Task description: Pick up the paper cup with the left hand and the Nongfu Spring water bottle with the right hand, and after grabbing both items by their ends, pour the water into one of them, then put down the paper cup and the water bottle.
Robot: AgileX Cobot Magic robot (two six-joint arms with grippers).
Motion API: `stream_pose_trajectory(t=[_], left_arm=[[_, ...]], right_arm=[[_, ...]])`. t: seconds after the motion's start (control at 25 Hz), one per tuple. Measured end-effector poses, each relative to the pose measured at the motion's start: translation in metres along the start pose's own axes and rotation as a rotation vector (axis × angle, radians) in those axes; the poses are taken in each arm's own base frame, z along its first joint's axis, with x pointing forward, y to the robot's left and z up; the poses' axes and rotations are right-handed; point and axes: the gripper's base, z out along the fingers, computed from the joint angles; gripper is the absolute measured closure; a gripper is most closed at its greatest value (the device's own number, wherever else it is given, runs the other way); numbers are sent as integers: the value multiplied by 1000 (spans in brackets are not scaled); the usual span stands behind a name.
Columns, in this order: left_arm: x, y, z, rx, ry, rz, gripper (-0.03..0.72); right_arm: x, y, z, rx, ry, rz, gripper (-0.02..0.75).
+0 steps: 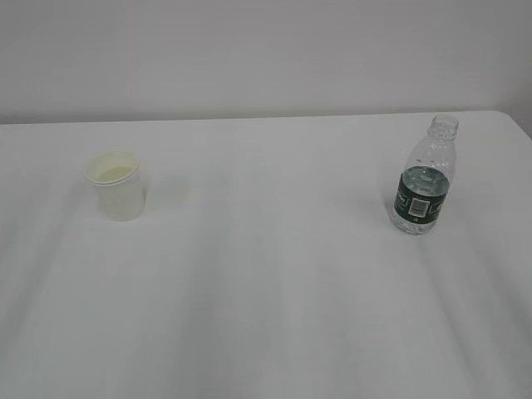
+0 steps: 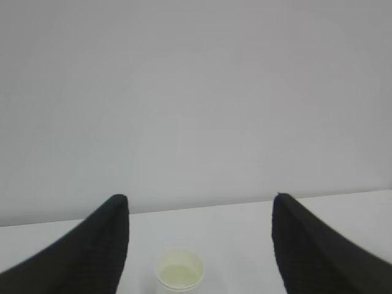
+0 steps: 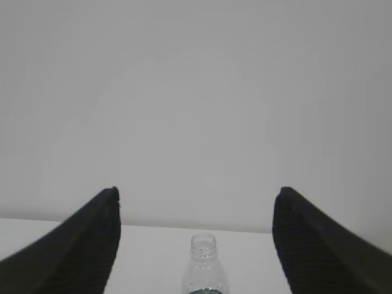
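Note:
The paper cup stands upright on the left of the white table, white with a cream inside; the left wrist view shows the paper cup from above, some way ahead. My left gripper is open, its black fingers wide apart, and holds nothing. The Nongfu Spring water bottle stands upright on the right, clear, capless, with a dark green label. In the right wrist view the bottle shows its open neck ahead of my right gripper, which is open and empty. Neither arm shows in the exterior view. Whether water is inside I cannot tell.
The white table runs to a plain pale wall at the back; its far right corner shows near the bottle. Bare tabletop lies between cup and bottle.

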Motion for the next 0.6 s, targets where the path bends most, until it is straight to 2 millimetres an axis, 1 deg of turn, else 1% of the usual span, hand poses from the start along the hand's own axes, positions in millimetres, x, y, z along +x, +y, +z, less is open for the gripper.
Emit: stream_pose_trajectory(t=[0.2, 0.44, 0.6], left_arm=[[-2, 1, -11, -14, -2, 2, 165], [2, 4, -28, -56, 46, 0, 165], [6, 8, -42, -94, 96, -4, 165]], right_arm=[[-3, -1, -15, 27, 0, -3, 148], [-5, -3, -32, 55, 1, -2, 148], [-3, -5, -41, 88, 57, 3, 148]])
